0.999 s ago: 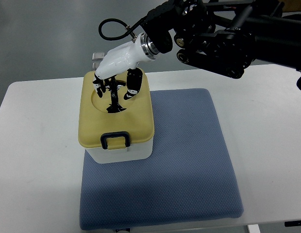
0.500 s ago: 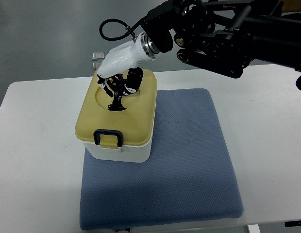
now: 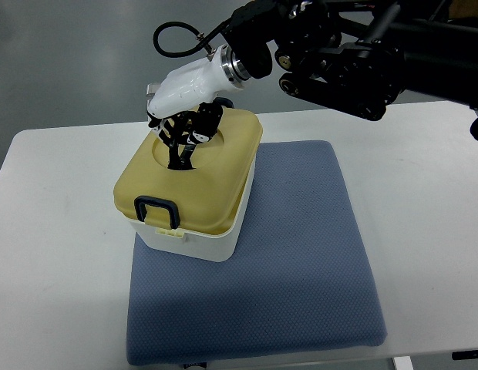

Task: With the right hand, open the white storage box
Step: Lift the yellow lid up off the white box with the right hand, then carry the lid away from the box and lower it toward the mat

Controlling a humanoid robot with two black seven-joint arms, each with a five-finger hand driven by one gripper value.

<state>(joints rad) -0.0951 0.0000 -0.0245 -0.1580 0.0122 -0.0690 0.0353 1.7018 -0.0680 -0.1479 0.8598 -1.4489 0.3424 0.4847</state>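
Glossy white right robot hand (image 3: 185, 127) with black fingers curled, clenched in round lid (image 3: 194, 179) recess, smooth yellow lid, white box (image 3: 194, 240), dimpled blue mat (image 3: 301, 262), white surface (image 3: 62, 254)

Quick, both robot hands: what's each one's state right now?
Right robot hand: fingers curled into the round recess of the yellow plastic lid; grip can't be confirmed.
Left: not in view.

White box (image 3: 194, 245), yellow lid (image 3: 210, 185), black latch (image 3: 155, 212); blue dotted mat (image 3: 301, 262); white table (image 3: 62, 231).
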